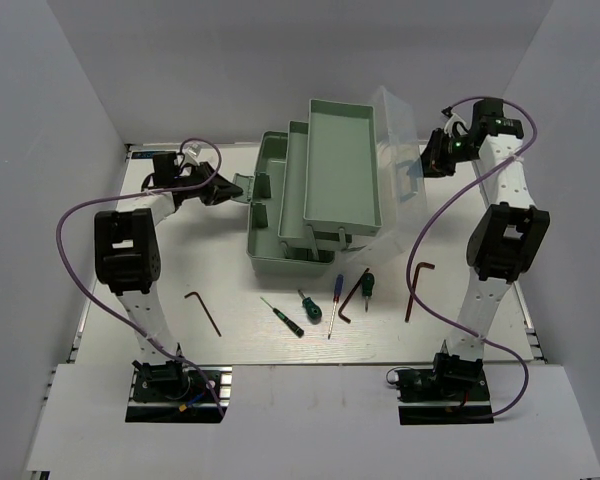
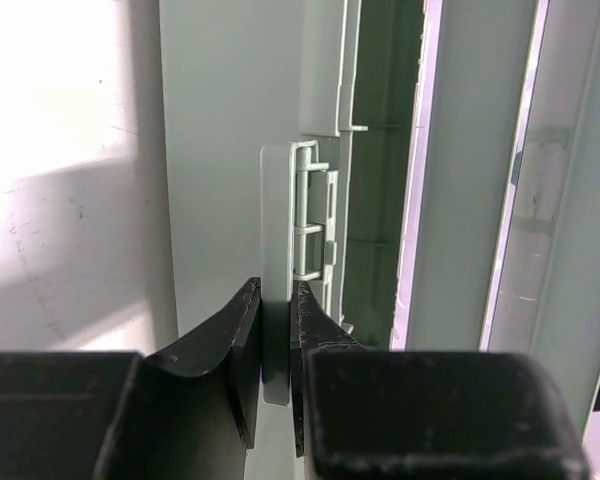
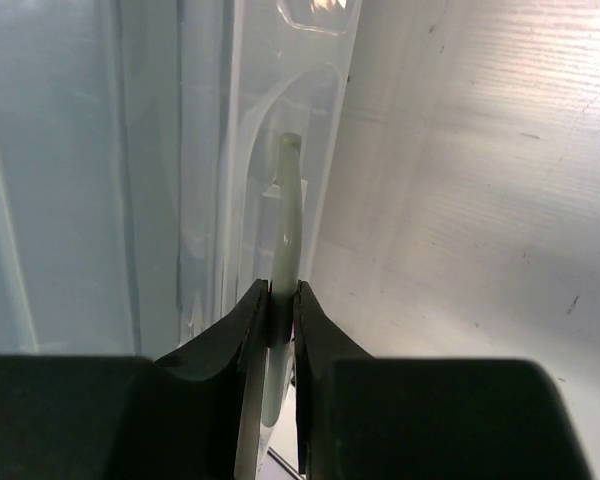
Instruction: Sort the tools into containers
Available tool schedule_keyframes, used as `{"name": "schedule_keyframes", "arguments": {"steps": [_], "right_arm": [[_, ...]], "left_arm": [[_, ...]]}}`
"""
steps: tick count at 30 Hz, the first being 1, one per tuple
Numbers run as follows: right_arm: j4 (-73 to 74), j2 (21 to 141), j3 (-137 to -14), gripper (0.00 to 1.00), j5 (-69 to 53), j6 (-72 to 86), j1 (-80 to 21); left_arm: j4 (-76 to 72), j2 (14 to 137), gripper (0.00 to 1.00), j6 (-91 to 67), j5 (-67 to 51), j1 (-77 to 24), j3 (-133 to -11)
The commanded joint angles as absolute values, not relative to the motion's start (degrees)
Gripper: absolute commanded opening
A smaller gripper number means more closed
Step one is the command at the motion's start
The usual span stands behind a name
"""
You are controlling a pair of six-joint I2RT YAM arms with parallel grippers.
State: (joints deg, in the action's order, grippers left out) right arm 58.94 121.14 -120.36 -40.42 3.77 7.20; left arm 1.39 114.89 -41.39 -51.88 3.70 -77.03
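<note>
At the toolbox's [image 1: 290, 262] 9 o'clock end, the left fingers [image 2: 220, 350] pinch its pale latch tab [image 2: 277, 220]; at 3 o'clock the right fingers [image 3: 225, 345] clamp the clear lid's [image 1: 405, 130] handle [image 3: 286, 220]. The sage-green toolbox stands open on the bench [image 1: 240, 335], trays [image 1: 340, 160] stepped out. Sorting looks unstarted: 3 hex keys [image 1: 205, 312] and 4 screwdrivers [image 1: 310, 305] lie loose at its 6 o'clock. Next, 1 arm must let go and reach them.
</note>
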Motion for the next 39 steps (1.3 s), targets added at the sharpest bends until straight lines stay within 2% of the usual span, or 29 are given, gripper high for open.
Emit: {"name": "schedule_keyframes", "arguments": {"steps": [1, 3, 5, 8, 9, 10, 13, 16, 21, 25, 27, 28, 30, 31, 33, 34, 35, 36, 37, 38, 39], "right_arm": [[55.81, 120.84, -125.86, 0.00, -36.30, -2.29, 9.49], [55.64, 123.38, -127.34, 0.02, -37.26, -2.98, 9.40], [54.58, 124.97, -128.49, 0.09, -39.10, -3.43, 9.23], [54.05, 127.52, -129.72, 0.25, -41.13, -4.48, 9.05], [54.14, 127.70, -129.99, 0.36, -41.83, -4.92, 9.05], [54.14, 128.40, -130.16, 0.41, -42.27, -5.44, 9.05], [54.32, 128.32, -130.95, 0.51, -42.98, -6.06, 9.49], [54.23, 128.06, -131.66, 0.55, -42.80, -6.42, 9.93], [54.93, 126.56, -130.61, 0.57, -43.07, -6.42, 11.77], [55.29, 122.27, -127.28, 0.63, -42.45, -10.10, 13.09], [54.94, 116.66, -123.33, 0.77, -41.23, -13.42, 13.53], [54.32, 112.72, -119.92, 0.91, -40.79, -14.84, 13.45], [52.83, 106.56, -113.05, 0.91, -39.47, -21.26, 13.27], [50.56, 101.65, -104.50, 0.91, -39.03, -22.05, 13.27], [48.96, 97.40, -99.69, 0.91, -37.27, -24.78, 13.45], [49.04, 91.73, -93.14, 0.91, -36.13, -25.48, 13.36], [49.83, 90.28, -91.51, 0.91, -34.99, -26.62, 13.36], [52.10, 87.65, -90.02, 0.88, -32.81, -28.89, 13.36], [55.51, 85.71, -86.87, 0.70, -32.26, -30.05, 13.71], [58.68, 84.91, -85.79, 0.55, -29.56, -33.28, 13.71], [59.49, 82.99, -83.17, 0.29, -28.49, -33.31, 13.71]], "left_arm": [[-0.09, 109.25, 0.00, -40.08, -49.75, 8.79, -76.82], [0.43, 109.25, 0.00, -40.08, -49.75, 8.79, -76.82], [0.44, 108.72, 0.00, -40.60, -49.75, 8.79, -76.21], [-0.08, 108.19, 0.00, -41.13, -49.75, 8.79, -75.50], [-0.09, 108.19, 0.00, -41.13, -49.75, 8.79, -74.98], [-0.09, 107.67, 0.00, -41.13, -49.22, 8.79, -74.97], [-0.09, 107.67, 0.00, -41.13, -48.69, 8.79, -74.36], [-0.09, 107.67, 0.00, -41.66, -47.64, 8.79, -74.36], [-1.41, 107.67, 0.00, -43.77, -45.36, 8.26, -74.36], [-2.54, 108.19, 0.00, -45.53, -44.74, 8.26, -74.36], [-3.16, 108.81, 0.00, -46.14, -44.74, 7.73, -74.36], [-3.16, 109.33, 0.00, -46.14, -44.74, 7.73, -74.36], [-3.16, 109.34, 0.00, -46.14, -44.74, 7.73, -74.36], [-3.16, 109.34, 0.00, -46.14, -44.74, 7.73, -74.88], [-3.69, 109.34, 0.17, -46.67, -45.43, 8.26, -74.88], [-3.69, 109.34, 0.27, -46.67, -45.96, 8.78, -75.40], [-3.69, 108.81, 0.48, -46.67, -45.97, 8.79, -75.93], [-0.21, 107.94, 0.55, -43.36, -45.97, 8.79, -78.03], [2.35, 107.93, 0.60, -41.07, -45.97, 8.79, -79.70], [4.90, 107.15, 0.72, -36.61, -45.18, 8.79, -82.85], [9.19, 106.62, 0.72, -34.82, -44.65, 8.79, -84.01]]}}
